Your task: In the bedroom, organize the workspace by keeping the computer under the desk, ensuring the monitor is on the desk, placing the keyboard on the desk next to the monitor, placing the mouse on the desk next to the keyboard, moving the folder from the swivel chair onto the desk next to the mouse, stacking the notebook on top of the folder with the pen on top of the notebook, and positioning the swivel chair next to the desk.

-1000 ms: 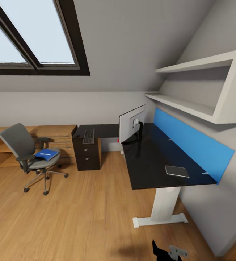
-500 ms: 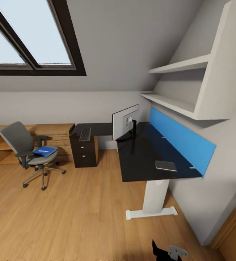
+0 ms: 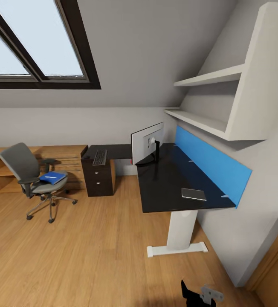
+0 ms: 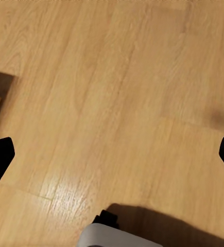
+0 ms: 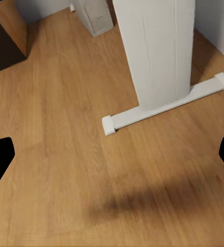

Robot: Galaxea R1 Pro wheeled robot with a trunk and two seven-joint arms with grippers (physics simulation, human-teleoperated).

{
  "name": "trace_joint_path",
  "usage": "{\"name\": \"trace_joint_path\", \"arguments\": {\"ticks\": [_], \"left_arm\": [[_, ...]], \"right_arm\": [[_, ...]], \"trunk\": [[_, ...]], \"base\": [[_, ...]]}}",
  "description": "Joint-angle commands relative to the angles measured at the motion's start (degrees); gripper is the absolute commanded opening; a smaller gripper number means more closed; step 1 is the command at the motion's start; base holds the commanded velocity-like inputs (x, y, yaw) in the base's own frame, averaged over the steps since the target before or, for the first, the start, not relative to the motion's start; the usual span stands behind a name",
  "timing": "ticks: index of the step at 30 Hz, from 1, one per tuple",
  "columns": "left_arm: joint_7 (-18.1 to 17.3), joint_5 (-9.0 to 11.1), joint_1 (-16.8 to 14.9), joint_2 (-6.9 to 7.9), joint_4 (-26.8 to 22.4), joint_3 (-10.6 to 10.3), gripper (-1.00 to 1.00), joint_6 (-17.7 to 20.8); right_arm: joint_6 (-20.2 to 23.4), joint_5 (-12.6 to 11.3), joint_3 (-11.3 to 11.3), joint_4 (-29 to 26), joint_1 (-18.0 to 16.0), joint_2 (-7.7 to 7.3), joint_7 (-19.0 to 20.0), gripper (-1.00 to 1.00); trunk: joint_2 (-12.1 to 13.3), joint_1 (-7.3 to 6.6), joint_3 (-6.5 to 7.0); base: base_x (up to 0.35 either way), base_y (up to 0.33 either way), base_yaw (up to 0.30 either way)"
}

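Nothing shifted; folder (image 3: pixel 52 178) on swivel chair (image 3: pixel 33 181), beside desk (image 3: pixel 173 183)

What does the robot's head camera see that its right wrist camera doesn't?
The head view takes in the room: the swivel chair with the blue folder on its seat, and the keyboard, monitor and notebook on the black desk.

The right wrist view looks low: the open right claw above the floor, and a pale boxy case, probably the computer.

Both show the white desk leg and the wood floor.
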Motion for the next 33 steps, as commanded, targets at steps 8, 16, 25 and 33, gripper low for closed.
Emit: {"name": "trace_joint_path", "arguments": {"ticks": [8,16,25,33], "left_arm": [[0.3,0.5,-0.1,0.29,0.0,-0.4,1.00,-0.4],[0.3,0.5,-0.1,0.37,0.0,-0.4,1.00,-0.4],[0.3,0.5,-0.1,0.61,0.0,-0.4,1.00,-0.5],[0.3,0.4,-0.1,1.01,-0.1,-0.4,1.00,-0.7]], "right_arm": [[5.7,-0.5,-0.6,-13.9,-0.4,-2.87,-3.4,1.00],[23.8,0.5,-0.4,-34.8,-2.2,-3.96,-14.3,1.00],[44.5,5.8,0.7,-34.4,-19.3,-5.95,-18.1,1.00],[46.5,19.5,3.8,-17.4,-32.9,-2.58,-18.6,1.00]], "trunk": [[-0.1,0.03,-0.11],[-0.1,0.03,-0.11],[-0.1,0.03,-0.11],[-0.1,0.03,-0.11]], "base": [[0.000,0.000,0.000],[0.000,0.000,0.000],[0.000,0.000,0.000],[0.000,0.000,0.000]]}}
